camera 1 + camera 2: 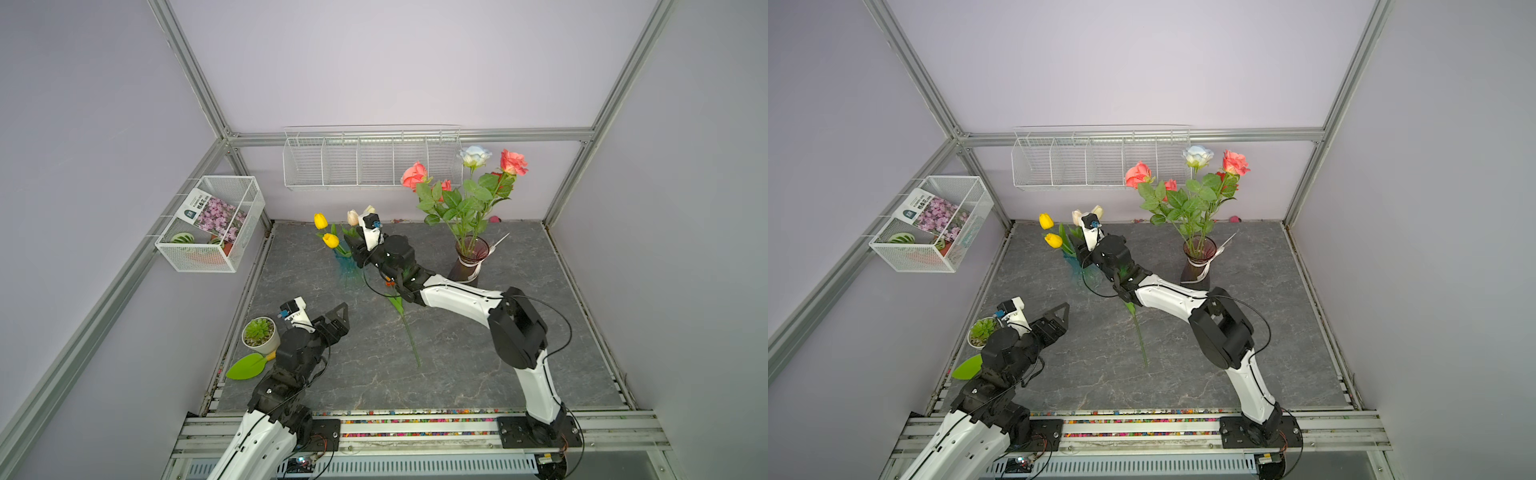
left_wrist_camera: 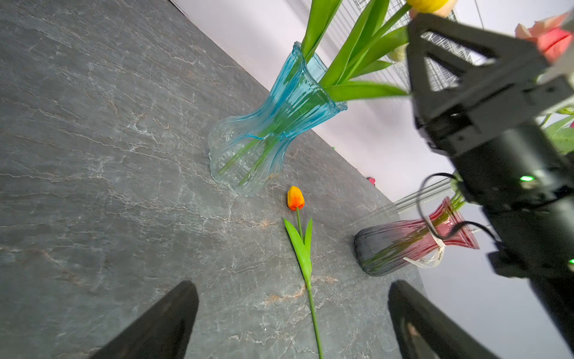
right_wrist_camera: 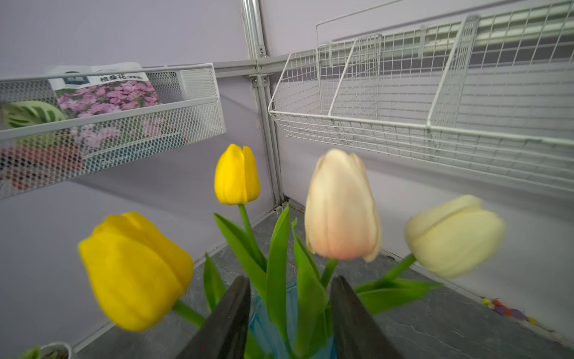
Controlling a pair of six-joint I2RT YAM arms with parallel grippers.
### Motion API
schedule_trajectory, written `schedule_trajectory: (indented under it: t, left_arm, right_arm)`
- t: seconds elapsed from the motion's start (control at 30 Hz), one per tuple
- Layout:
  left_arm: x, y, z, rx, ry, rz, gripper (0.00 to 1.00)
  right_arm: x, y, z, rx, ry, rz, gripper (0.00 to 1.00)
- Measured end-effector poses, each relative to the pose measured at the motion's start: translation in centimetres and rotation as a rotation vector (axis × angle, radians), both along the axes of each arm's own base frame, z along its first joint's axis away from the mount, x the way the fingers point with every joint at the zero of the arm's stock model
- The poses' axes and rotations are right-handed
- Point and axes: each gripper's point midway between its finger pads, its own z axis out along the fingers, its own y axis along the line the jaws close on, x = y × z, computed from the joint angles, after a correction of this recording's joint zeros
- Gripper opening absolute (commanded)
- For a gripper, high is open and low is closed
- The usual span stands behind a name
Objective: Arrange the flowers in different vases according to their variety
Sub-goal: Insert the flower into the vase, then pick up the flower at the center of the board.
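A teal-blue vase [image 1: 347,268] [image 2: 279,124] at the back holds two yellow tulips [image 3: 237,175] and two cream tulips [image 3: 341,205]. My right gripper [image 1: 351,244] [image 3: 290,279] hangs over its rim, open, with green leaves standing loose between the fingers. An orange tulip [image 2: 295,198] lies flat on the table, its stem [image 1: 409,332] running out from under the right arm. The maroon vase [image 1: 469,259] with white ribbon holds coral roses [image 1: 414,175] and a white-blue rose [image 1: 473,154]. My left gripper [image 1: 343,322] [image 2: 292,284] hovers open at the front left, holding nothing.
A succulent in a white pot [image 1: 261,334] and a green leaf-shaped piece [image 1: 245,366] sit beside the left arm. A mesh basket [image 1: 212,224] with a flower packet hangs on the left wall. A wire rack [image 1: 370,158] hangs on the back wall.
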Motion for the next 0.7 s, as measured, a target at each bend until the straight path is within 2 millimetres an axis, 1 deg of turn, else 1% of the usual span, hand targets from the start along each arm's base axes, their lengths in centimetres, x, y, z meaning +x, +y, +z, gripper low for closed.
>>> schedule_trajectory:
  t: [0.07, 0.13, 0.2, 0.23, 0.3, 0.37, 0.4, 0.5, 0.57, 0.63, 0.7]
  left_arm:
    - [0.1, -0.2, -0.1, 0.000, 0.024, -0.009, 1.00]
    - [0.2, -0.7, 0.0, -0.006, 0.051, -0.024, 1.00]
    - [0.4, -1.2, 0.1, -0.020, 0.072, -0.041, 1.00]
    - [0.5, -1.5, 0.0, -0.025, 0.084, -0.051, 1.00]
    - [0.5, -2.2, -0.3, -0.033, 0.112, -0.076, 1.00]
    - [0.5, -3.2, -0.6, -0.027, 0.142, -0.112, 1.00]
    - [0.4, -3.9, -0.6, -0.020, 0.156, -0.135, 1.00]
    - [-0.1, -5.9, -0.2, -0.014, 0.169, -0.193, 0.99]
    - [-0.3, -6.6, -0.2, -0.020, 0.180, -0.207, 0.98]
    - [-0.3, -7.1, -0.8, -0.024, 0.210, -0.210, 0.97]
    - [-0.2, -7.6, -1.4, -0.023, 0.247, -0.208, 0.97]
  right_arm:
    - [-1.3, -1.5, 2.7, 0.017, -0.008, 0.002, 0.58]
    - [-2.8, -3.2, 5.9, 0.043, -0.024, 0.003, 0.62]
    - [-4.1, -4.7, 8.0, 0.054, -0.033, 0.003, 0.65]
    - [-4.8, -5.5, 8.8, 0.055, -0.032, 0.003, 0.67]
    - [-6.0, -6.8, 9.3, 0.044, -0.016, 0.003, 0.70]
    - [-6.9, -8.0, 8.5, 0.013, 0.018, 0.002, 0.75]
    - [-7.4, -8.5, 7.6, -0.010, 0.041, 0.001, 0.76]
    - [-8.8, -10.3, 4.0, -0.092, 0.120, -0.011, 0.83]
    - [-9.6, -11.7, 1.5, -0.146, 0.168, -0.029, 0.87]
    - [-10.6, -13.6, -0.9, -0.204, 0.218, -0.057, 0.93]
    - [-11.5, -15.5, -2.3, -0.239, 0.250, -0.091, 0.99]
